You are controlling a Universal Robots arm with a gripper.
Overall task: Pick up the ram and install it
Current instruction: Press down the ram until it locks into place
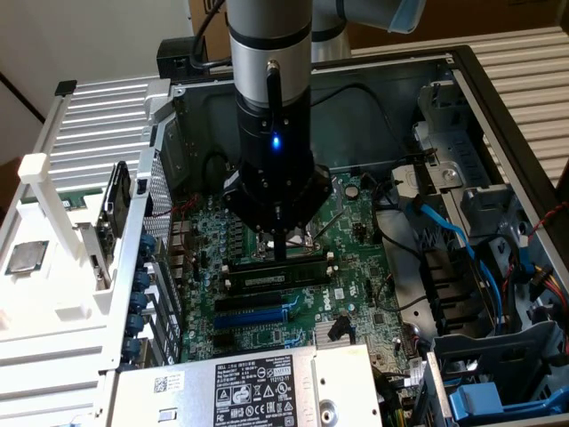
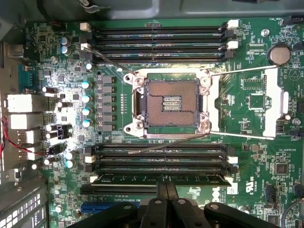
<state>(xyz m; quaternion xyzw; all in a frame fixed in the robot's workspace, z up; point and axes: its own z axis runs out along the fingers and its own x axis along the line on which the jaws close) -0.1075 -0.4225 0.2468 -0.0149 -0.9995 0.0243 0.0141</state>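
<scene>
The ram (image 1: 258, 279) is a long dark stick with a pale label strip. It lies along the memory slot nearest the blue expansion slot (image 1: 255, 315), inside the open computer case. My gripper (image 1: 280, 253) comes straight down onto its middle. In the wrist view the two black fingers (image 2: 162, 199) are pressed together, and the gripper (image 2: 166, 186) meets the top edge of the ram (image 2: 118, 179) rather than clasping its sides. The white end clips (image 2: 93, 179) stand at the ram's ends.
The open CPU socket (image 2: 172, 102) with its metal frame sits mid-board, with banks of bare memory slots (image 2: 156, 35) on either side of it. A power supply (image 1: 240, 387) lies at the case front. Blue cables (image 1: 449, 233) and drive cages crowd the exterior view's right.
</scene>
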